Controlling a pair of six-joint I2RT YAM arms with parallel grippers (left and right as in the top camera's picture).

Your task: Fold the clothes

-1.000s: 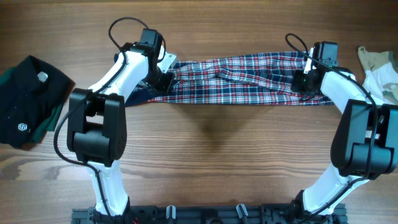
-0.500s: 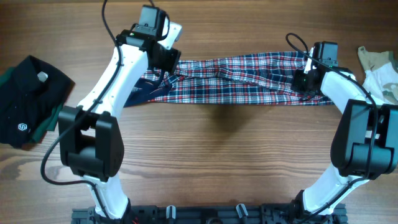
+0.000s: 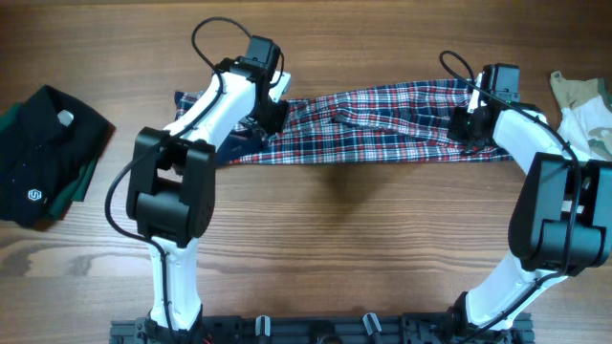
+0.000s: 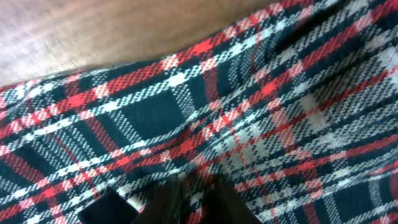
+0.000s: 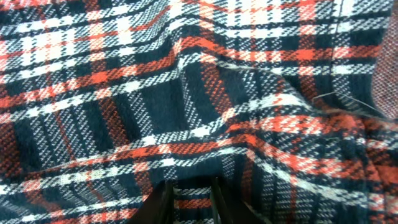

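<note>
My left arm (image 3: 215,105) and my right arm (image 3: 521,134) are each built of smooth white tube-shaped links set between boxy black joint housings, and both are mounted on a black metal rail (image 3: 316,330). A thin black cable (image 3: 220,20) loops over my left wrist, and another thin black cable (image 3: 454,65) curls by my right. My left gripper (image 4: 196,186) and right gripper (image 5: 191,186) each end in two slim, dark fingers.

A brown wooden table (image 3: 316,248) with wavy grain spreads on every side of the left gripper (image 3: 269,118) and the right gripper (image 3: 465,128). Soft, even light falls on it, leaving faint shadows.
</note>
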